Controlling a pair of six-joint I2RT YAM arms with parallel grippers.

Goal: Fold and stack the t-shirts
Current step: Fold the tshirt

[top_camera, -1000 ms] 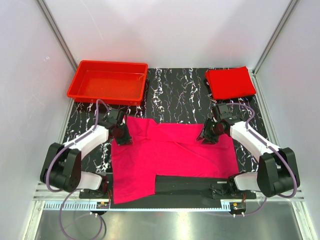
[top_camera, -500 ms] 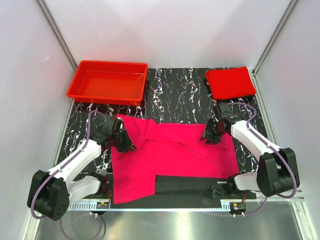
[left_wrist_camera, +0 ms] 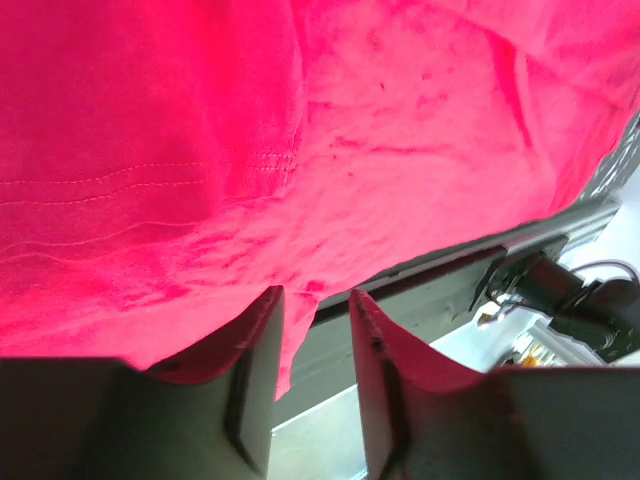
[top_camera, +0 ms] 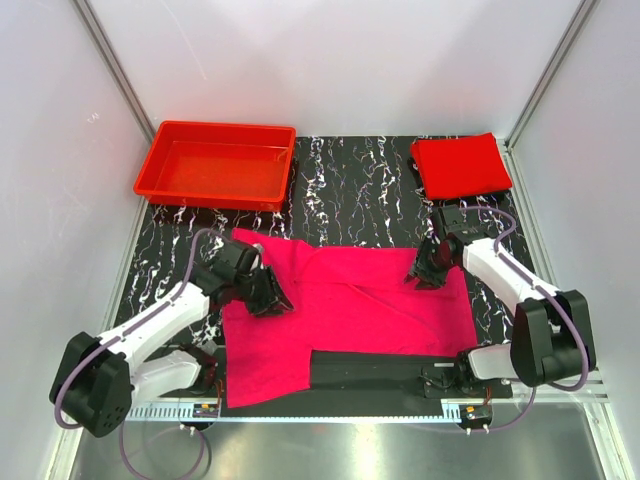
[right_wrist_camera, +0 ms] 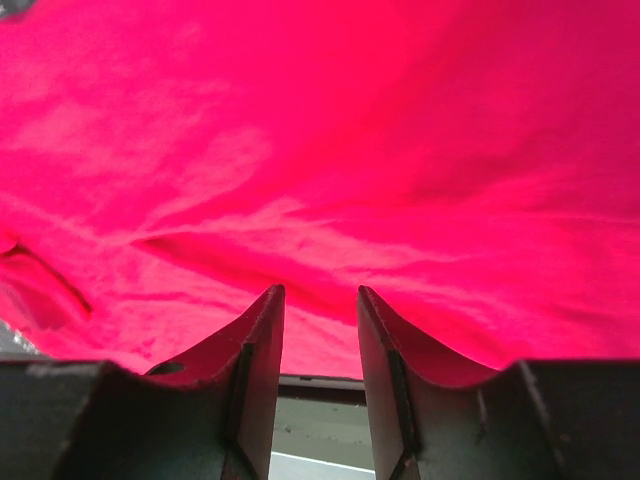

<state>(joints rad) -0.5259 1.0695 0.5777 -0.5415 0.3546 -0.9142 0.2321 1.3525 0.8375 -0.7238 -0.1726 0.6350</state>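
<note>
Two t-shirts counted. Magenta-pink t-shirt [top_camera: 370, 310] spread flat over the middle and near part of the worktop [top_camera: 350, 190], reaching almost to the near edge on the left. Red t-shirt [top_camera: 460, 165] folded into a flat rectangle at the far right corner, well apart from the pink one. One red tray [top_camera: 210, 197] at the far left corner. Two arms, two grippers.

From above: left gripper [top_camera: 272, 298] down over the left part of the magenta-pink t-shirt, near its far left corner; right gripper [top_camera: 422, 277] at the far right edge of the same cloth. Too small there to judge how wide either stands.

Only from the left wrist: left gripper [left_wrist_camera: 315, 300] with fingers [left_wrist_camera: 255, 380] parted and nothing clamped between them, pink cloth just beyond the tips, a double line of hem stitching [left_wrist_camera: 150, 175] across it, and past the cloth's edge a dark rail [left_wrist_camera: 470, 275] along the near edge of the worktop.

Only from the right wrist: right gripper [right_wrist_camera: 317, 295] likewise parted, gap bare, tips just short of softly creased pink cloth filling nearly the whole view.
</note>
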